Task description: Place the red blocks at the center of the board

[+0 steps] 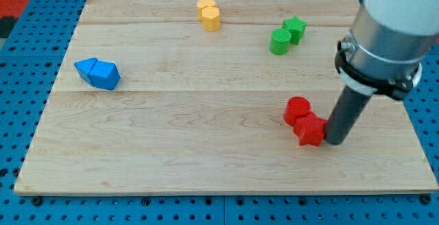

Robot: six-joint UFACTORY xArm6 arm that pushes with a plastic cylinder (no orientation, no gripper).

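A pale wooden board [206, 136] lies on a blue pegboard bench [27, 60], seen from the one camera. The arm's grey barrel [387, 36] comes down from the view's top right and narrows to a dark rod; my tip [335, 141] stands on the board, touching the right side of the red star [310, 129]. The rod has nothing that opens or closes, and it holds nothing: it only presses against that block. The red cylinder [297, 110] sits touching the star's upper left, so the two red blocks form one cluster, to the right of and a little below the board's centre. Placed from that star: a green cylinder [280, 41] and a green star [295, 29] sit together well above it; two yellow blocks [209, 14], stacked close, lie up and to the left near the board's top edge; two blue blocks [98, 73], a triangle and a cube, rest side by side far to the left.
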